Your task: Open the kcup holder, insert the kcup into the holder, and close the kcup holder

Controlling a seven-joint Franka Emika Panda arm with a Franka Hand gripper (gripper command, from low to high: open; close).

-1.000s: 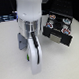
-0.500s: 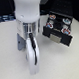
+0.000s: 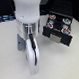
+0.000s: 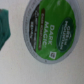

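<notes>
The kcup point(image 4: 50, 27) fills much of the wrist view: a round pod with a green printed lid and a pale rim, lying on the white table. It does not show in the exterior view, where the white arm covers that spot. My gripper point(image 3: 21, 44) hangs low over the table under the arm, its grey fingers blurred, so their state is unclear. No fingers show in the wrist view. The black kcup holder point(image 3: 58, 33) stands apart at the exterior view's right. Its drawer is pulled out.
Red-and-white pods point(image 3: 52, 20) sit in the holder's pulled-out drawer. A teal object point(image 4: 4, 27) lies beside the kcup at the wrist picture's edge. The white table point(image 3: 58, 64) stretches around the arm, with dark clutter along the back.
Almost nothing has moved; the arm and gripper stay in the same low spot over the table, and the holder is where it was.
</notes>
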